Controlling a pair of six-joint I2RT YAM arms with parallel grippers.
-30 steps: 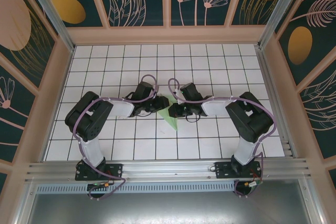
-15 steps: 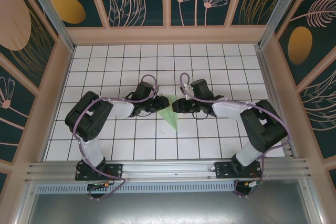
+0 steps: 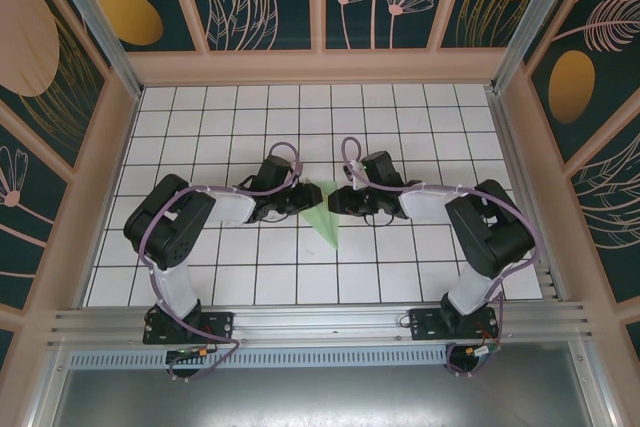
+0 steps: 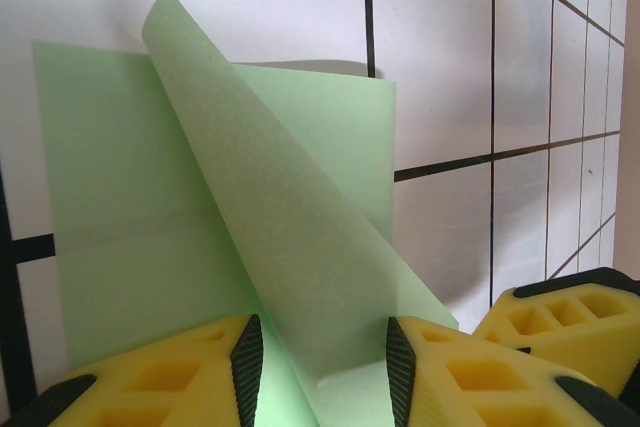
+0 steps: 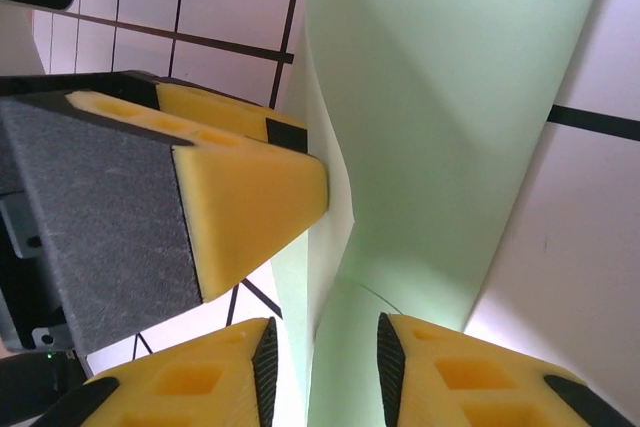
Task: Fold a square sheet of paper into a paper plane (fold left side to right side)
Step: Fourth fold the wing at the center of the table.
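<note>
The green paper [image 3: 322,213] lies partly folded at the middle of the tiled table [image 3: 400,267], its narrow point toward my bases; my left gripper [image 3: 302,199] is at its left edge and my right gripper [image 3: 336,203] at its right, facing each other; both are released, pads apart; a raised flap [image 4: 280,237] of the paper curls up through the gap between my left pads; my right pads straddle the paper too.

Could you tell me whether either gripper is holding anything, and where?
Nothing looks gripped: a flap of the paper stands inside the left gripper and right gripper, jaws apart.
</note>
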